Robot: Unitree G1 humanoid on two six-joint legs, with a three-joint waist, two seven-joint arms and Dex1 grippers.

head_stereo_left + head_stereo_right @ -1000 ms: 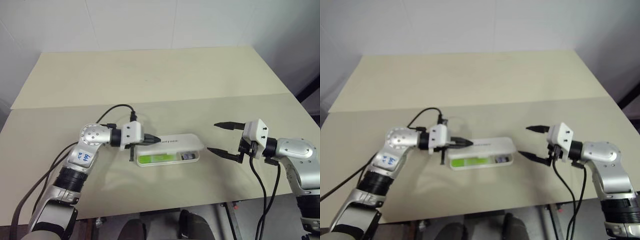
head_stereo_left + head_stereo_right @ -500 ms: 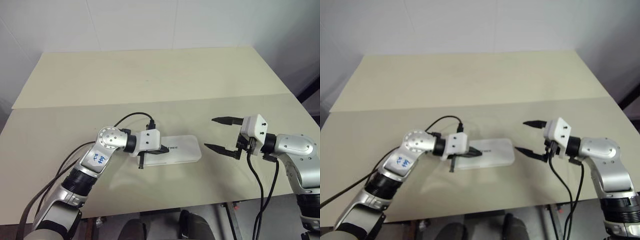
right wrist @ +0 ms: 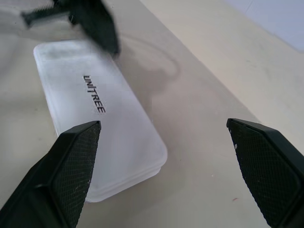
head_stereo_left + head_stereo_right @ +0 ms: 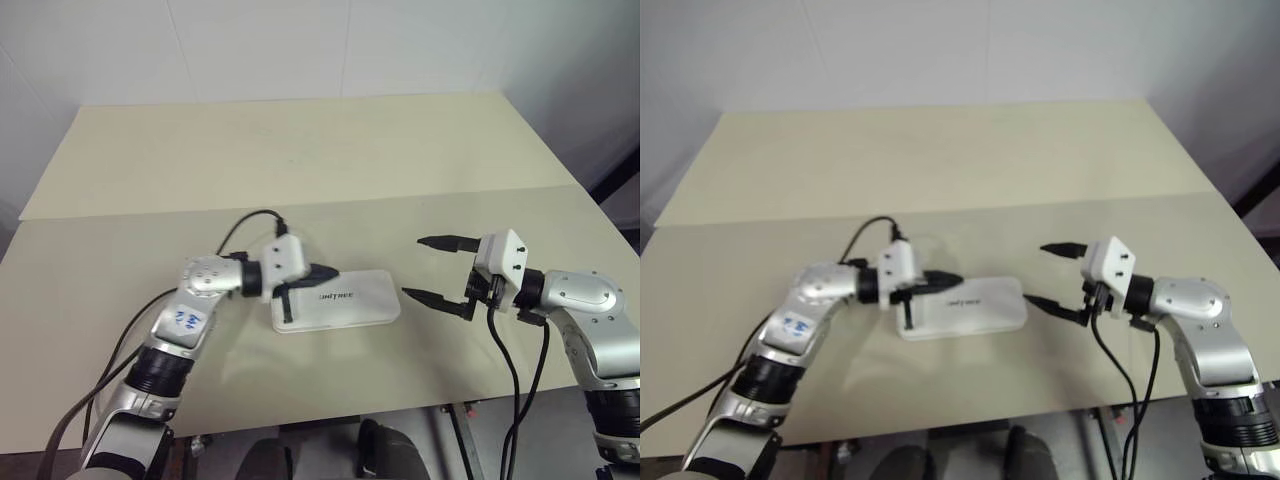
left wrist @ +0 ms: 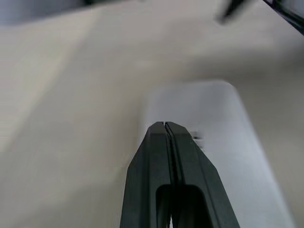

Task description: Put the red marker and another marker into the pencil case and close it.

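Eye views: pencil case point(image 4: 338, 298) lies shut near the table's point(image 4: 300, 150) front edge; left gripper point(image 4: 322, 272) over its left end
Left wrist: fingers point(image 5: 164, 142) pressed together, holding nothing
Right wrist: right gripper point(image 3: 166, 166) wide open, empty, beside the case

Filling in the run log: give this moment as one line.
pencil case: lid down | left gripper: shut, over the case's end | right gripper: open, beside case | markers: unseen

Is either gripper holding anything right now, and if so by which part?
Nothing is held. The left gripper is shut with nothing between its fingers, over the closed pencil case; the right gripper is open beside the case.
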